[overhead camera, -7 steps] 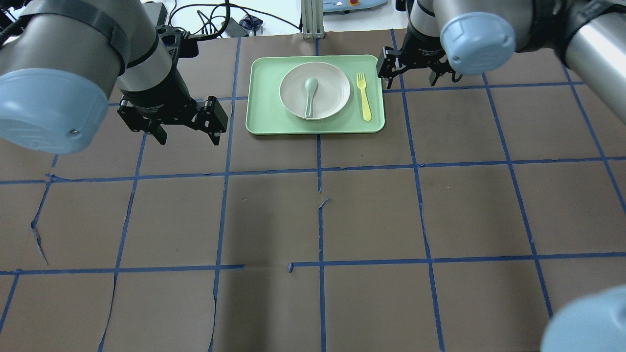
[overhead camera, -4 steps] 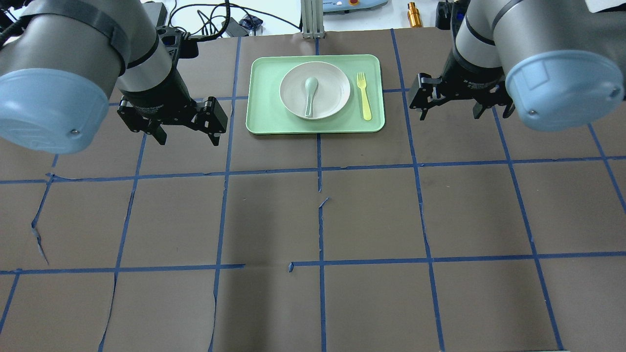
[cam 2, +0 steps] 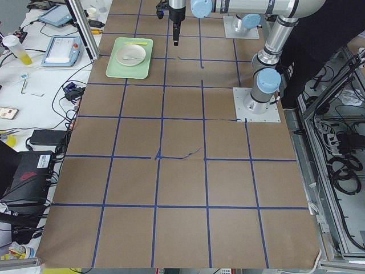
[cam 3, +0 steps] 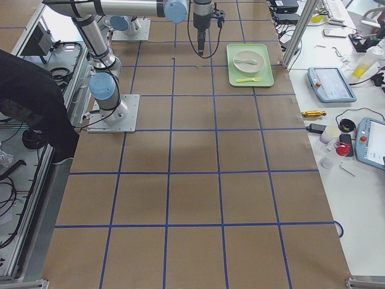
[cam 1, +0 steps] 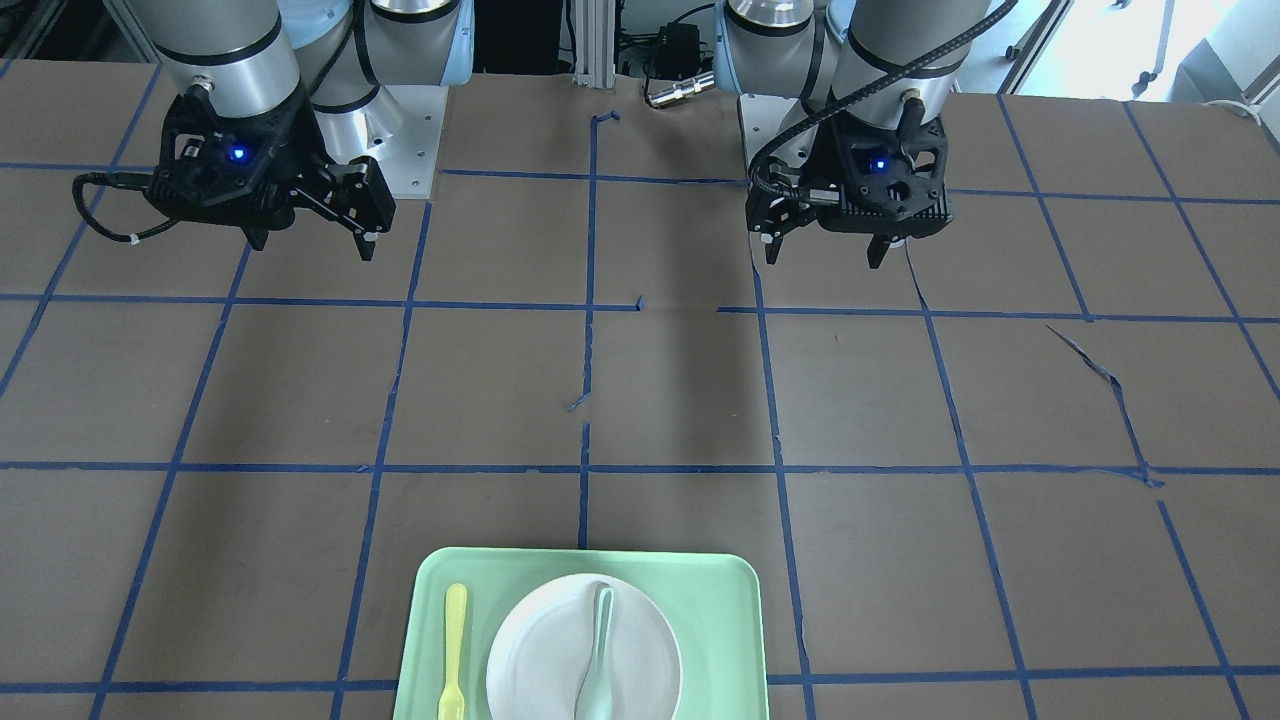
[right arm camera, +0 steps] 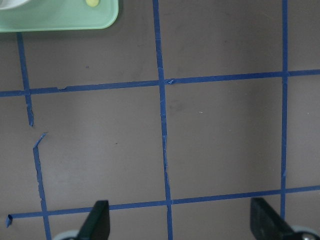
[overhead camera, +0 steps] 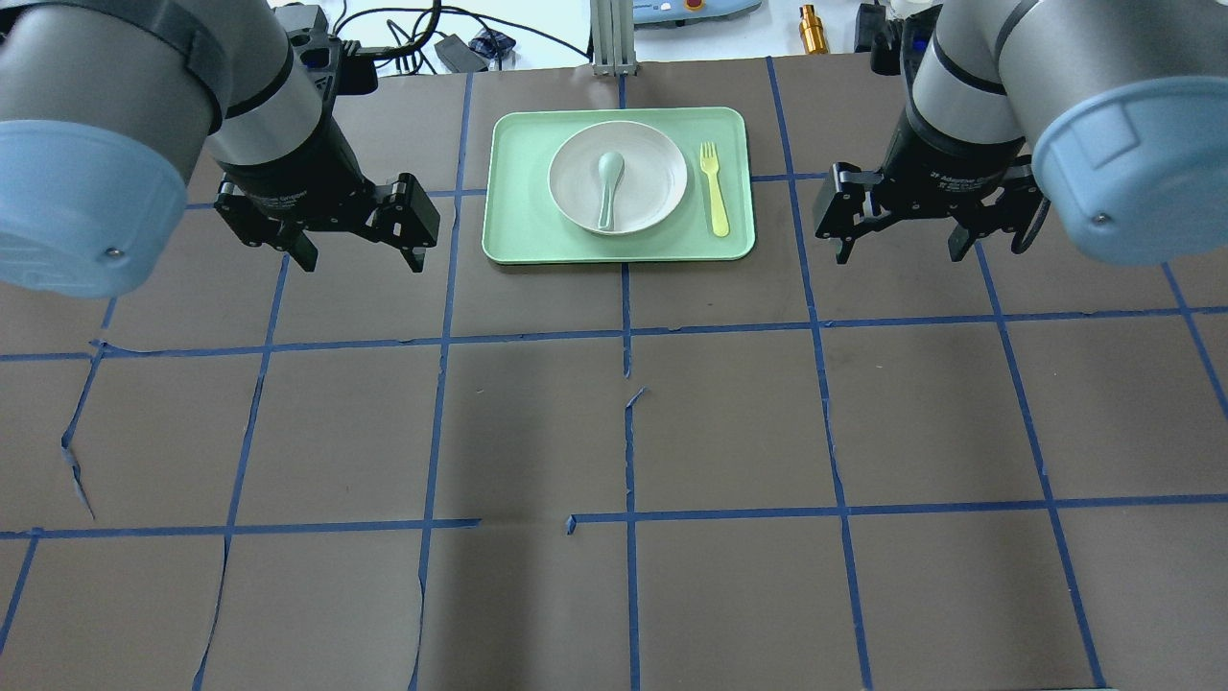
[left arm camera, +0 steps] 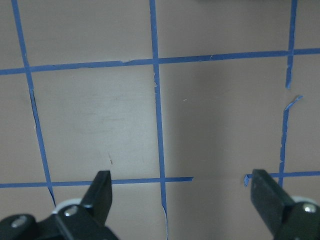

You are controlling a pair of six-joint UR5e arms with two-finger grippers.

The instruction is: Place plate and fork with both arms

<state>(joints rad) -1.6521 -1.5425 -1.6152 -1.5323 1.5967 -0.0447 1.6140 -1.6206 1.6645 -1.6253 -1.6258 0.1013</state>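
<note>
The off-white plate (overhead camera: 654, 178) lies on the mint-green tray (overhead camera: 508, 192) at the table's far middle. The pale-yellow fork (overhead camera: 713, 187) lies on the tray to the plate's right. Both also show in the front view: plate (cam 1: 640, 640), fork (cam 1: 453, 650). My left gripper (overhead camera: 363, 259) is open and empty, above the table left of the tray. My right gripper (overhead camera: 900, 251) is open and empty, right of the tray. The wrist views show each pair of fingers spread wide over bare table: left (left arm camera: 183, 195), right (right arm camera: 181, 220). The tray's corner (right arm camera: 60, 15) shows in the right wrist view.
A grey-green spoon (overhead camera: 607, 187) lies in the plate. Brown paper with a blue tape grid covers the table (overhead camera: 624, 432). Cables and devices sit beyond the far edge (overhead camera: 460, 43). A post (overhead camera: 611, 38) stands behind the tray.
My right gripper has moved from beside the fork's end of the tray out to the right and back toward the robot. My left arm has shifted slightly. Both stay open.
</note>
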